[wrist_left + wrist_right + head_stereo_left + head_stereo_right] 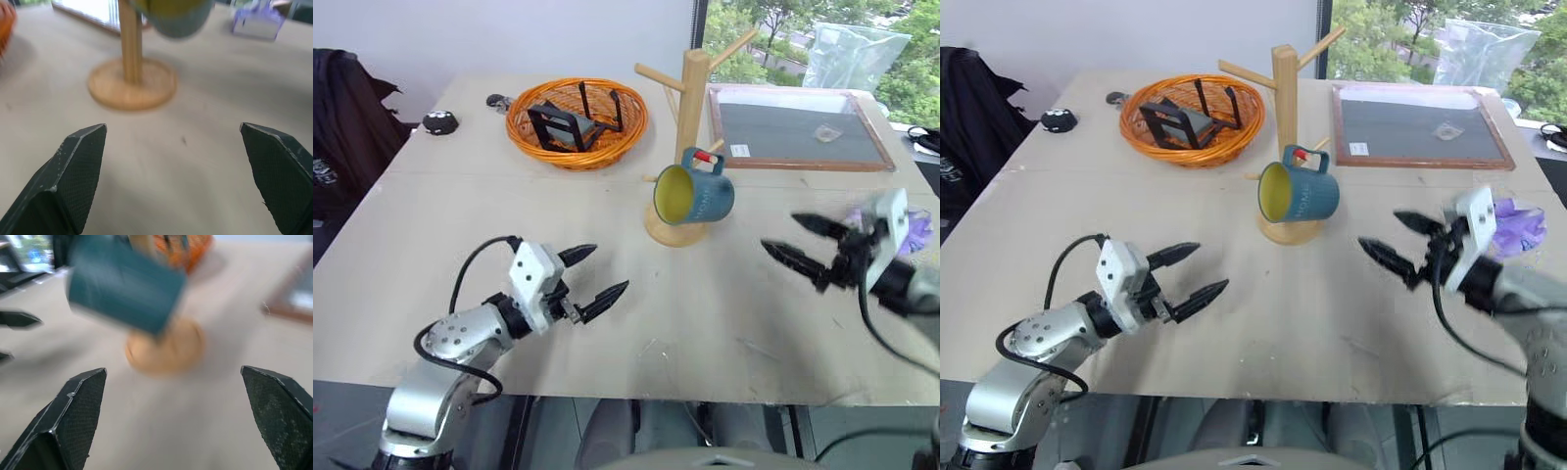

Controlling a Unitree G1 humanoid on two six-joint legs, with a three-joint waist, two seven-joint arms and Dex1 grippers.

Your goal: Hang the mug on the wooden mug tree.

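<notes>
On the left, the left gripper (590,273) hovers low over the pale surface (460,215), its 2 fingers spread apart and holding nothing. Behind it sits an orange basket (577,122). Near the middle stands the wooden mug tree (690,88), and the blue mug (693,193) hangs by its handle from the red-tipped peg, yellow inside tilted toward the left. A framed board (798,127) lies beyond. On the right, the right gripper (793,238) has its 2 fingers wide apart, empty, well clear of the mug.
</notes>
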